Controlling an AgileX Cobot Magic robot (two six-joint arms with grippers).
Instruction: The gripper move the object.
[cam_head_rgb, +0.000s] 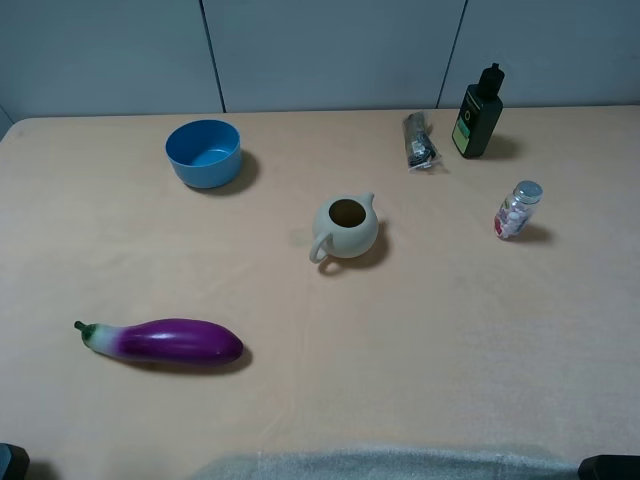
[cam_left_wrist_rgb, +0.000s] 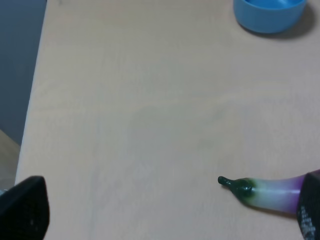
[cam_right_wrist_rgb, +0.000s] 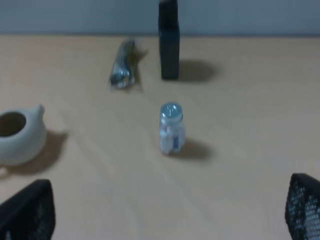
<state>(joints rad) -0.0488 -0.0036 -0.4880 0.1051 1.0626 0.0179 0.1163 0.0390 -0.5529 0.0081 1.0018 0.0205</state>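
Note:
The black flat-sided bottle (cam_head_rgb: 478, 112) with a black cap and green label stands upright at the far right of the table. The right wrist view shows it too (cam_right_wrist_rgb: 169, 42), far ahead of my right gripper (cam_right_wrist_rgb: 165, 212). That gripper is open and empty, its dark fingers (cam_right_wrist_rgb: 27, 212) spread wide. My left gripper (cam_left_wrist_rgb: 167, 207) is also open and empty, high over the near left of the table, far from the bottle. In the exterior view only dark bits of the arms show at the bottom corners.
A small clear silver-capped jar (cam_head_rgb: 517, 209) stands in front of the bottle, and a dark wrapped packet (cam_head_rgb: 419, 141) lies to its left. A cream teapot (cam_head_rgb: 345, 229) sits mid-table. A blue bowl (cam_head_rgb: 204, 152) is at the far left and a purple eggplant (cam_head_rgb: 165, 341) at the near left.

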